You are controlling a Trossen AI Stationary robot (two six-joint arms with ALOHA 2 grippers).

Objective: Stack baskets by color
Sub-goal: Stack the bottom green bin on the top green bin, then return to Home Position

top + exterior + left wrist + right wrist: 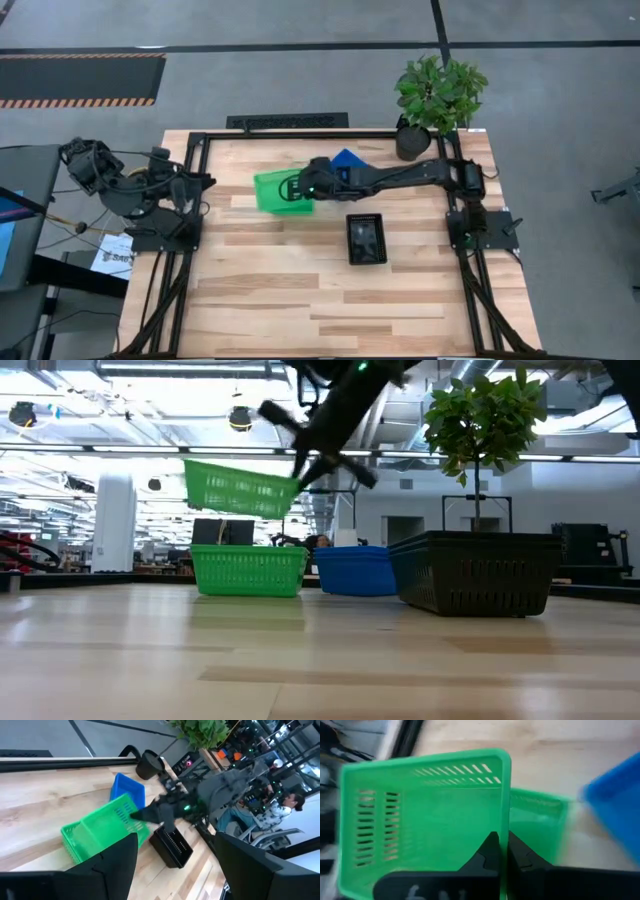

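Observation:
My right gripper (311, 186) is shut on a bright green basket (240, 488) and holds it in the air over the table's far middle. A second green basket (248, 570) stands on its base on the table below it. A blue basket (350, 160) stands just to the right of the green ones, and a black basket (366, 238) stands nearer the table's front. My left gripper (175, 852) stands open and holds nothing, drawn back at the table's left edge. My right gripper pinches the lifted green basket's side wall at its rim (504, 827), one finger (487, 852) inside the basket and one outside. The fingers come from the table's right, slanting down. The basket hangs clear of the table, slightly tilted, above the other green basket (537, 817).
A potted green plant (437, 95) stands at the table's far right corner, behind the blue basket. Bare wood stretches across the table's near half (300, 300). A dark frame (200, 140) runs along the table's edges. A seated person (280, 815) shows beyond the table.

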